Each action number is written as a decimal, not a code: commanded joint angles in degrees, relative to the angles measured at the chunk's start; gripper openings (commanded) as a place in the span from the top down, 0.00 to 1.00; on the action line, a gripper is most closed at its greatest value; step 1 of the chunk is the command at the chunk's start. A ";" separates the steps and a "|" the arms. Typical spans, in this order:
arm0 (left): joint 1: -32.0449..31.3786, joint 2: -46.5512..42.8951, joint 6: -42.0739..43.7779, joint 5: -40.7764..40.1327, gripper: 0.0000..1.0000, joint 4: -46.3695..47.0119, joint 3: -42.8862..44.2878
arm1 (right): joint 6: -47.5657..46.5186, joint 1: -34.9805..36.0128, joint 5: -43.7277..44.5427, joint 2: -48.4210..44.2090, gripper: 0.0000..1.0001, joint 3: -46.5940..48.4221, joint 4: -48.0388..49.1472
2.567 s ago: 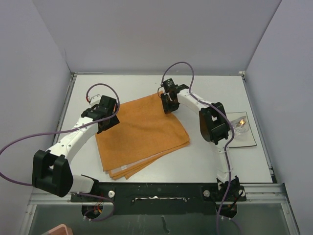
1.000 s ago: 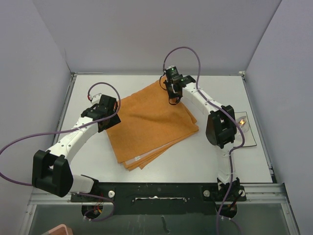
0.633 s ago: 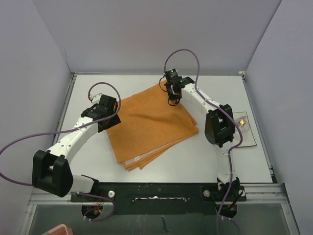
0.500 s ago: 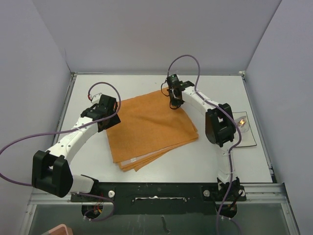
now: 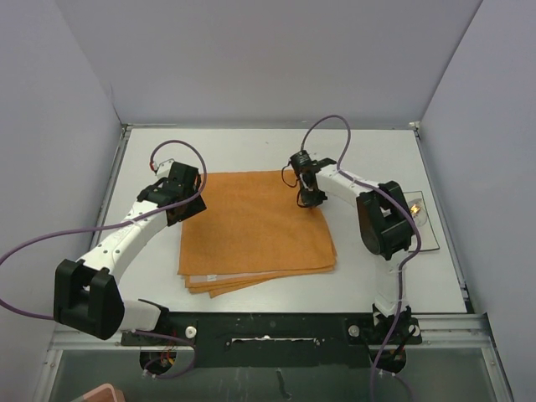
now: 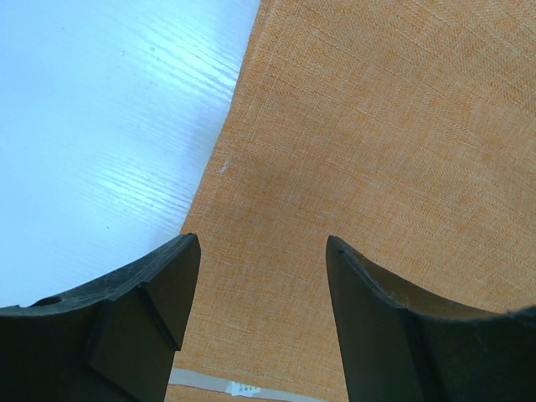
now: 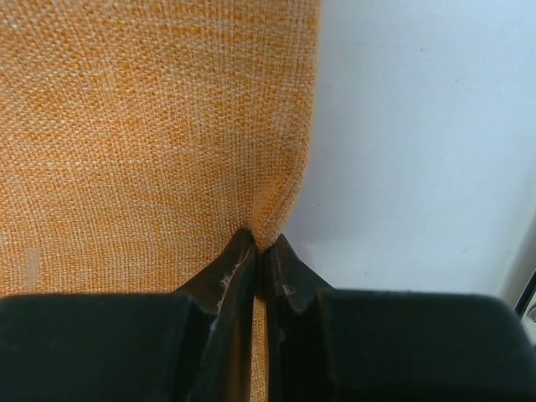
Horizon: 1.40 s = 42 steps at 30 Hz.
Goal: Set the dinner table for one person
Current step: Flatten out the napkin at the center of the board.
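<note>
- the orange cloth (image 5: pixel 255 230) lies folded, roughly square on the surface (image 5: pixel 234 151)
- right hand (image 5: pixel 309 198) is down on its right edge
- left hand (image 5: pixel 182 205) hangs over the far left corner

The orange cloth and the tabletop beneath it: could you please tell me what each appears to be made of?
The orange cloth: woven fabric, matte, probably linen or cotton; crossing threads show close up, and it puckers where the right gripper pinches its edge. The tabletop: white, smooth, slightly glossy with fine grain lines; perhaps laminate or painted wood.
</note>
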 commanded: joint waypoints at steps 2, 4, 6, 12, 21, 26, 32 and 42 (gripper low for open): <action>0.08 -3.22 0.17 0.05 0.40 1.59 1.92 | 1.80 -1.82 4.15 -2.72 1.00 2.80 -1.36; 0.00 -3.46 -0.01 0.02 0.40 1.70 1.76 | 1.13 -1.85 4.53 -2.65 0.91 4.92 -2.09; -0.01 -3.67 -0.14 -0.01 0.40 1.74 1.66 | -0.25 -1.54 4.93 -3.13 0.68 6.35 -1.77; -0.09 -4.44 0.17 0.11 0.40 1.57 1.48 | -10.53 -0.37 5.44 -9.73 0.46 4.41 10.50; -0.09 -5.28 0.64 0.79 0.40 1.96 1.38 | -8.56 2.44 6.30 -13.47 0.54 3.21 4.31; -0.09 -5.36 0.82 1.48 0.40 2.31 1.43 | -4.57 5.66 9.00 -16.09 0.54 -2.82 0.32; -0.26 -5.31 0.54 2.46 0.40 2.58 0.81 | -4.15 4.21 10.06 -16.20 0.54 -7.07 1.07; -0.64 -5.80 0.81 2.07 0.40 2.36 0.78 | -8.58 1.08 8.08 -6.56 0.55 4.37 1.12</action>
